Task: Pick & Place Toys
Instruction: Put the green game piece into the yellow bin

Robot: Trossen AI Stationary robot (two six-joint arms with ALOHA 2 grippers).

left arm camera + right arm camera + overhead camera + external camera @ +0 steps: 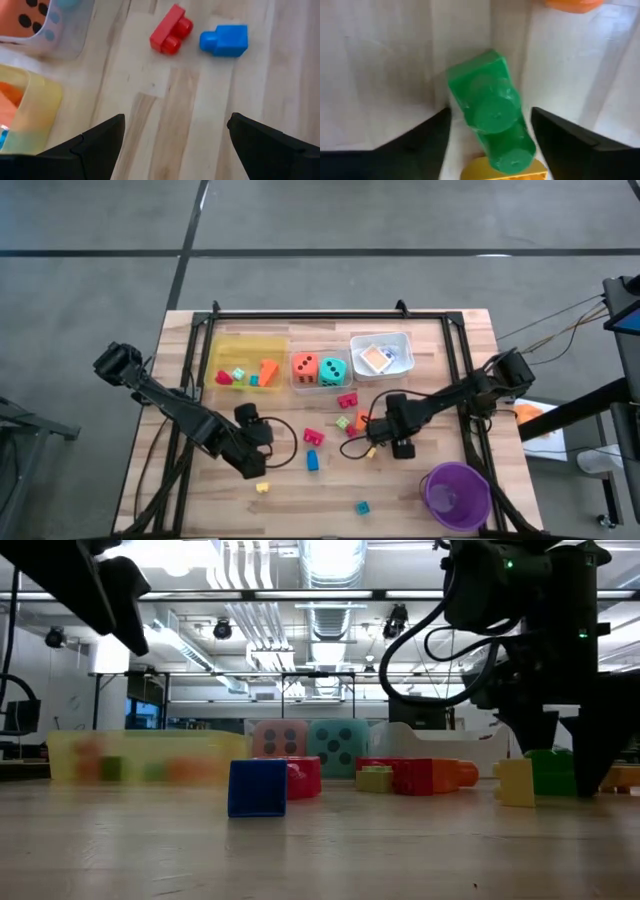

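Right hand (490,145) straddles a glossy green two-stud block (490,115), fingers open.

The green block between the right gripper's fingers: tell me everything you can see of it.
The green block is glossy moulded plastic, an elongated brick with round studs on one face. It lies tilted on the wooden table, between the two fingers of the right gripper, which are apart, with gaps on both sides. A yellow block sits against its near end. In the low view it shows to the left of that yellow block.
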